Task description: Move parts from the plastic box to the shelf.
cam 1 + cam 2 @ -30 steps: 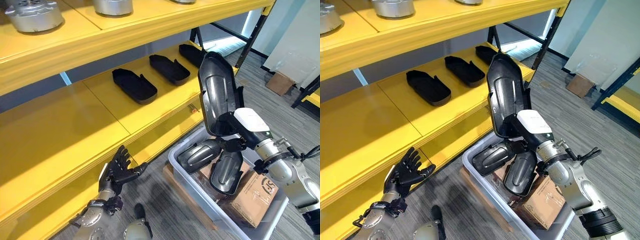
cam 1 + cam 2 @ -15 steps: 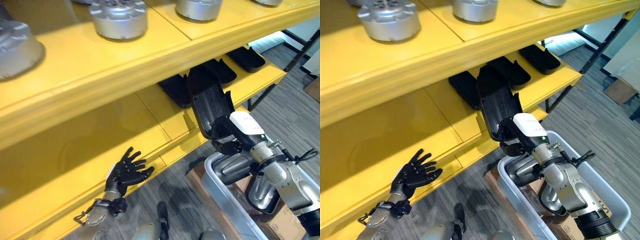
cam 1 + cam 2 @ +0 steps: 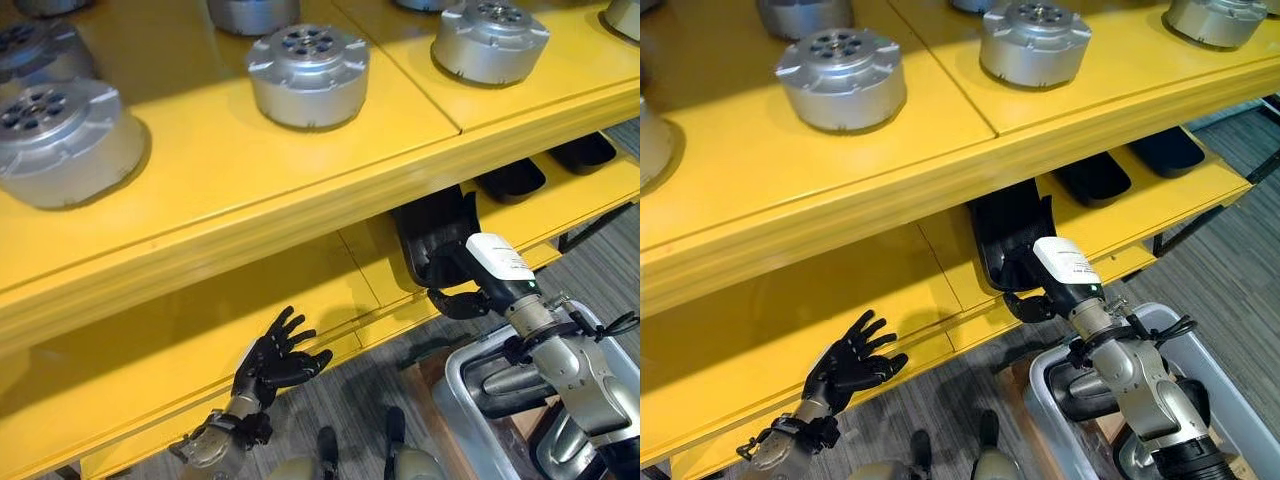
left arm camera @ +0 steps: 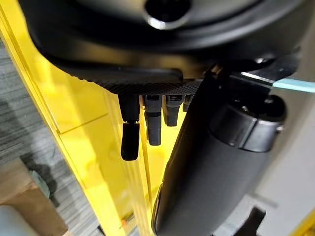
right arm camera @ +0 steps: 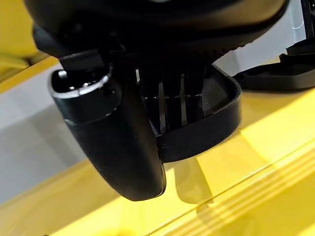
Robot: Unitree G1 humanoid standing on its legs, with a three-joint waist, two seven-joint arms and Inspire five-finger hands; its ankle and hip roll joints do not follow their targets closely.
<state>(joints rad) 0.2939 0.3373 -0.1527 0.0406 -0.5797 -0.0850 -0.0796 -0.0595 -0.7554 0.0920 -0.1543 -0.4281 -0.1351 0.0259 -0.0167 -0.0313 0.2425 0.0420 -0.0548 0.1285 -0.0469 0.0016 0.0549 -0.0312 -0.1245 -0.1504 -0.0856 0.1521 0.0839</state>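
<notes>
The right hand (image 3: 462, 296) grips a glossy black moulded shell (image 3: 432, 232) over the smooth yellow shelf (image 3: 300, 290).

No readable text, label or number anywhere.

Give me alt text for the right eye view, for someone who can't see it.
The robot's right hand grips a black shell-shaped part and holds it in over the yellow shelf's lower level, beside two matching parts. Silver round housings sit on the level above, the left hand is open by the shelf edge, and a grey plastic box stands at lower right.
</notes>
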